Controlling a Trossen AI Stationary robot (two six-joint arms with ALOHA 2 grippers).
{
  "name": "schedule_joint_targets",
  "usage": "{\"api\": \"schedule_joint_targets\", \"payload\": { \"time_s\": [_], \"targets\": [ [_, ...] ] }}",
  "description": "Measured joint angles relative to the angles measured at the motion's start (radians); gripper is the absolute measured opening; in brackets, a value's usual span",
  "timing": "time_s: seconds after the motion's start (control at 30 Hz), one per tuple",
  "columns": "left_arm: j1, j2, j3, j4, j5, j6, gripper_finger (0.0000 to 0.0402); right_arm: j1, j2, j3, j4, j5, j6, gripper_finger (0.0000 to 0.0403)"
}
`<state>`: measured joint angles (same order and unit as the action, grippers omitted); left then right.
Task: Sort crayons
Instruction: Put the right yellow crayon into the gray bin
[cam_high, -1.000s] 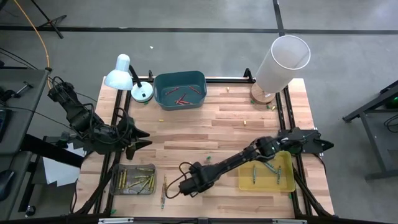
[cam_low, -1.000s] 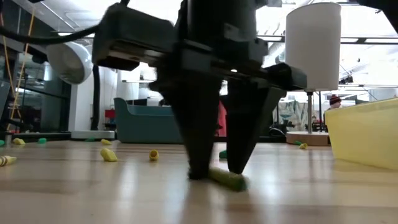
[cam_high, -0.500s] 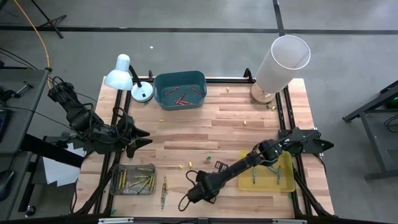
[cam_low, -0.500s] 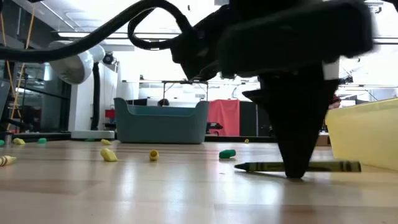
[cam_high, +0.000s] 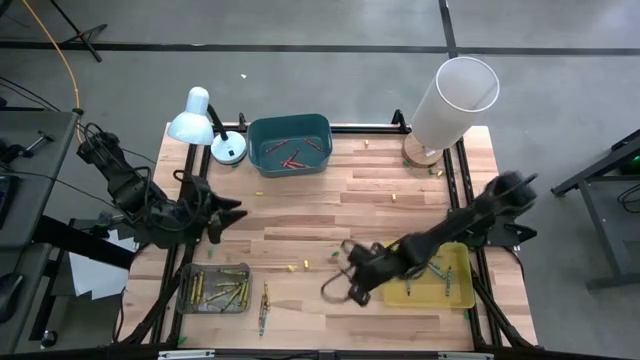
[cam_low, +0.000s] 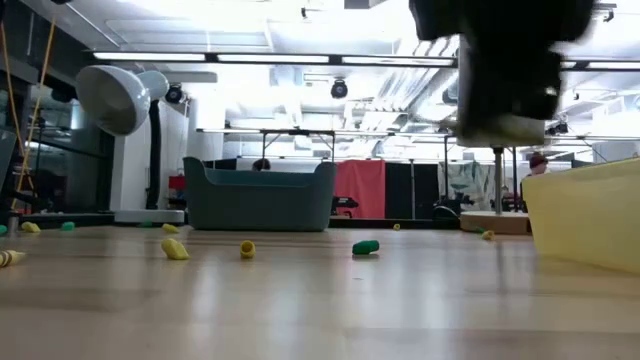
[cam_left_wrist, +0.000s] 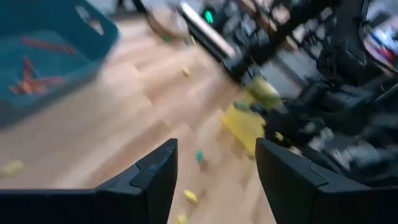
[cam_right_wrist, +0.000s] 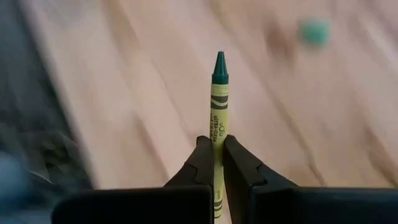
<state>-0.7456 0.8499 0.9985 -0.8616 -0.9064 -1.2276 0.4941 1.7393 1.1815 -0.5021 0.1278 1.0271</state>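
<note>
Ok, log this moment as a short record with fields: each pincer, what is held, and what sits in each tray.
right pincer: shut on a green crayon, above the table near the yellow tray's left side
left pincer: open, empty, waiting at the table's left edge
teal bin: red crayons inside, far edge of table
grey tray: several crayons, near left corner
yellow tray: a few crayons inside, near right
loose bits: scattered on the wood

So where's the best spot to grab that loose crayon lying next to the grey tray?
Probably mid-length, coming straight down. The crayon lies flat on the table, long and thin, beside the grey tray, so jaws closing across its narrow width should clear the tray's wall.
</note>
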Motion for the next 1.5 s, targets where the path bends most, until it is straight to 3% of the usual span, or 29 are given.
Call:
{"api": "schedule_joint_targets", "payload": {
  "time_s": [0.17, 0.27, 0.37, 0.47, 0.7, 1.03, 1.5],
  "targets": [
    [0.0, 0.064, 0.0, 0.0, -0.167, 0.047, 0.02, -0.055, -0.143, -0.148, 0.328, 0.156, -0.04, 0.0001],
    [0.0, 0.131, -0.006, 0.018, -0.218, 0.051, 0.02, -0.096, -0.136, -0.128, 0.44, 0.201, -0.172, 0.0],
    [0.0, 0.191, -0.036, 0.138, -0.223, 0.055, 0.02, -0.138, -0.097, -0.052, 0.535, 0.203, -0.335, 0.0],
    [0.007, 0.228, -0.084, 0.376, -0.158, 0.152, 0.02, -0.169, -0.075, 0.03, 0.547, 0.191, -0.473, 0.0],
    [0.077, 0.223, -0.16, 1.036, 0.153, 0.621, 0.02, -0.209, -0.075, 0.141, 0.544, 0.058, -0.63, 0.0],
    [0.204, 0.224, -0.162, 1.069, 0.292, 0.754, 0.02, -0.198, -0.076, 0.231, 0.543, 0.084, -0.719, 0.0],
    [0.264, 0.27, -0.161, 1.169, 0.347, 0.908, 0.02, -0.209, -0.076, 0.246, 0.545, 0.104, -0.746, 0.0]
  ]
}}
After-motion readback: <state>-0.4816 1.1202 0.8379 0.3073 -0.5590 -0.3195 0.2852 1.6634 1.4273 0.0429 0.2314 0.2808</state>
